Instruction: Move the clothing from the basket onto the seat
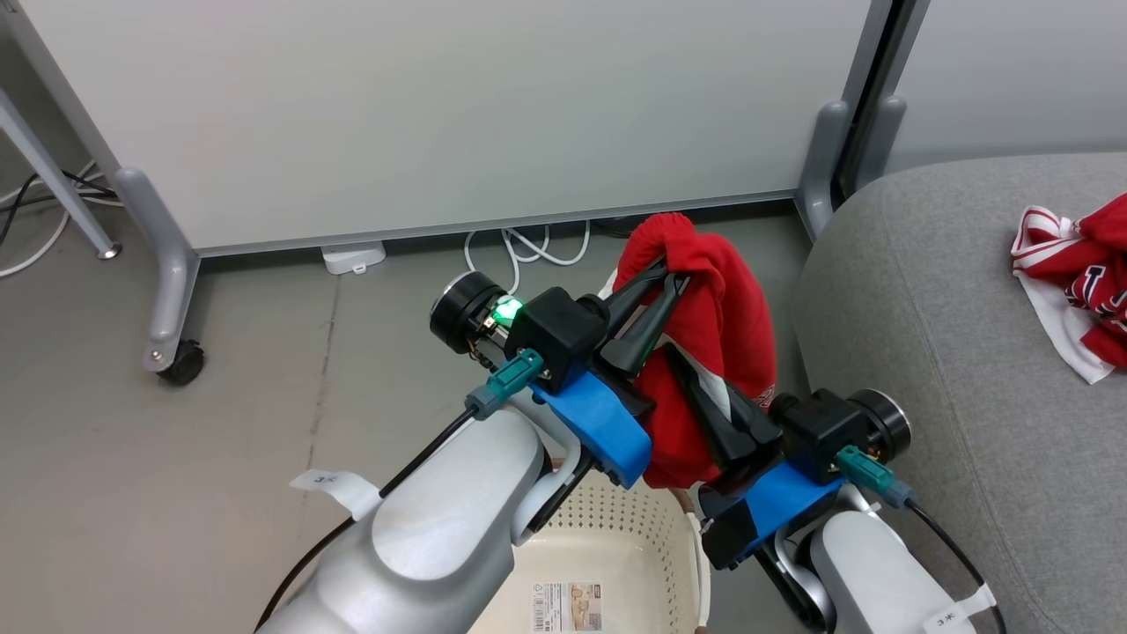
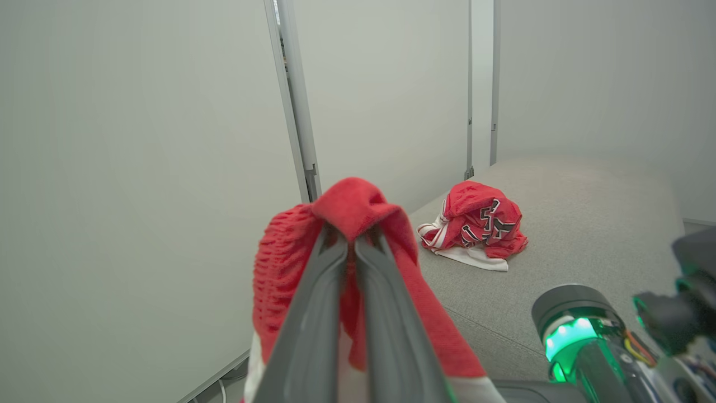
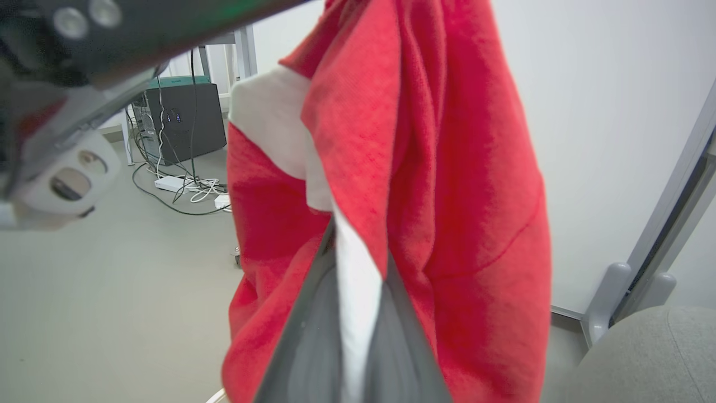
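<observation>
The left gripper (image 1: 676, 280) is clenched on the red garment (image 1: 726, 308). Its two fingers are pressed together, with a fold of cloth bunched over and around their tips. From there the fabric hangs down to the right gripper (image 1: 685, 359), which sits lower and to the right of the left fingers. It is clamped on a white stripe of the same garment (in the right wrist view the stripe runs straight down between its fingers, with red cloth draped on either side and above the tips).

The garment is held up in the air by both grippers, and its lower end drops behind the left gripper's blue mount. The basket (image 1: 616, 537) lies below, back behind the fingertips and between the two forearms, with the label on its bottom showing.

The sofa (image 1: 924, 335) stands to the right of both pairs of fingers, near the right gripper. A second garment (image 1: 1074, 282) lies crumpled on it, well apart from the fingers. In the left wrist view it sits beyond and to the right of the left fingertips, showing dark lettering and white trim. Beyond the fingertips stands a white partition (image 1: 440, 114), with cables (image 1: 528, 246) on the floor at its foot.
</observation>
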### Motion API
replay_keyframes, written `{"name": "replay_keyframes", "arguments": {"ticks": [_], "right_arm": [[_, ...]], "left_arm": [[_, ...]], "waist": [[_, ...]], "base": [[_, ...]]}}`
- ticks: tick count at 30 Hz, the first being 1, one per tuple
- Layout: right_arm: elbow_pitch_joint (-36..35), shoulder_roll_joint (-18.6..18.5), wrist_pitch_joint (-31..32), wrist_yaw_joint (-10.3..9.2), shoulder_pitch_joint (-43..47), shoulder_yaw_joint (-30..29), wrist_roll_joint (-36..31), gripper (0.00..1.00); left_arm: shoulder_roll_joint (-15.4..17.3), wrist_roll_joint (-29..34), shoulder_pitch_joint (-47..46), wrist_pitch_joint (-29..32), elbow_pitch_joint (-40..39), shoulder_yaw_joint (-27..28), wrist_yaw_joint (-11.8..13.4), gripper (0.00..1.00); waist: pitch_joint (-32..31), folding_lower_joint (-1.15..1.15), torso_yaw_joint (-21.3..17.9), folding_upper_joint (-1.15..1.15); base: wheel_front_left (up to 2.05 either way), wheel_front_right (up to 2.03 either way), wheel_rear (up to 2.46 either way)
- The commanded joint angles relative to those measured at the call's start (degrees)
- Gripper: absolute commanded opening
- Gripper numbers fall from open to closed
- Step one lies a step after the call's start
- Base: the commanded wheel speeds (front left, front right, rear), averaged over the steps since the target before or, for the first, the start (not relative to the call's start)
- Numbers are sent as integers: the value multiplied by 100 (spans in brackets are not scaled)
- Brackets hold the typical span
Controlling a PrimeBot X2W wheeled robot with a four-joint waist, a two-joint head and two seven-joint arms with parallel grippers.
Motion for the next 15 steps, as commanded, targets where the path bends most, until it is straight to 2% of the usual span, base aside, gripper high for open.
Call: {"name": "replay_keyframes", "arguments": {"ticks": [1, 5, 6, 7, 15], "right_arm": [[-24, -8, -2, 1, -9, 11, 24, 0], [-31, -8, -2, 1, -24, 16, 32, 0], [-33, -9, -2, 1, -30, 16, 34, 0], [-36, -8, -2, 1, -36, 15, 37, 0], [-49, -14, -3, 1, -51, -15, 31, 0]], "left_arm": [[-9, 16, -55, -29, 7, 13, 10, 0], [-8, -2, -57, -29, 28, 31, 36, 0], [-7, -40, -44, -29, 32, 51, 44, 28], [-8, -38, -48, -29, 52, 37, 42, 100], [-7, -31, -94, -29, 101, -14, 75, 100]], "waist": [[-6, 0, 5, 0], [6, 0, 15, 0], [8, 0, 16, 0], [12, 0, 16, 0], [28, 0, 14, 0]], "base": [[0, 0, 0], [0, 0, 0], [0, 0, 0], [0, 0, 0], [0, 0, 0]]}}
